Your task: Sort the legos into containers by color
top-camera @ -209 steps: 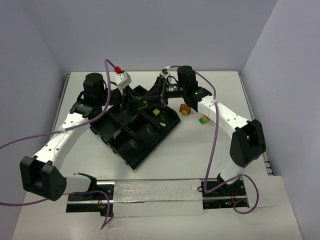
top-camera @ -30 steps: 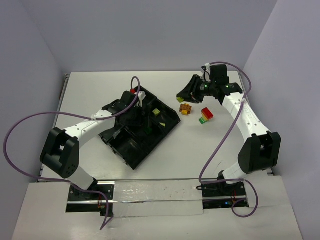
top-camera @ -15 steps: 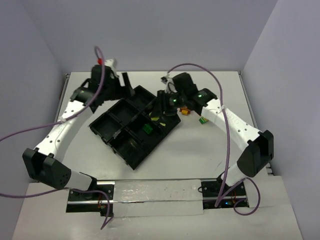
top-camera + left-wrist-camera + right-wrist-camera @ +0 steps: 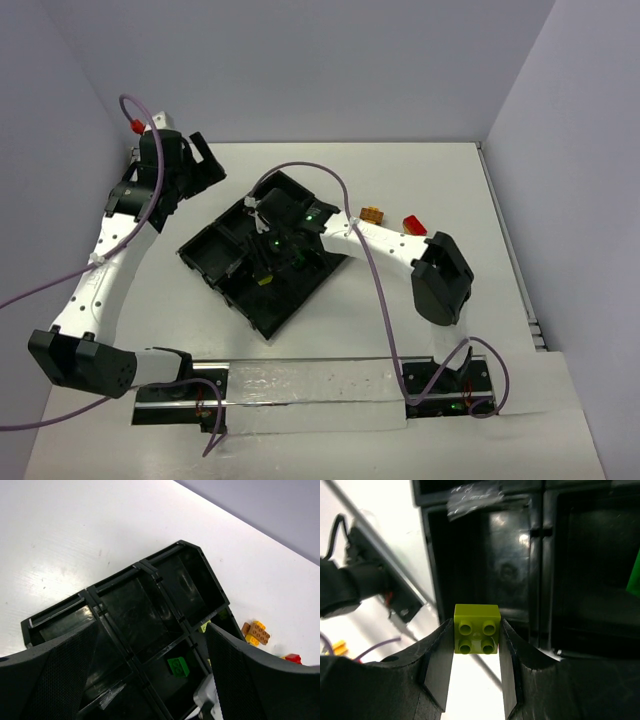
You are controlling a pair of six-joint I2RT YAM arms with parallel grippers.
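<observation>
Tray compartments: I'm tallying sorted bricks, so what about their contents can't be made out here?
- Top external: the right gripper and its arm cover the tray's middle compartments.
- Left wrist: the left gripper's fingers and the bottom edge hide the near compartments.
- Right wrist: the green piece is cut off by the right edge, so its shape is unclear.

White table [image 4: 330, 320] between plain pale lilac-grey walls [image 4: 330, 60].

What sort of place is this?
Probably a robotics lab test bench: two cabled arms bolted to a white table, plain screens around it, and toy bricks beside a black sorting tray.
</observation>
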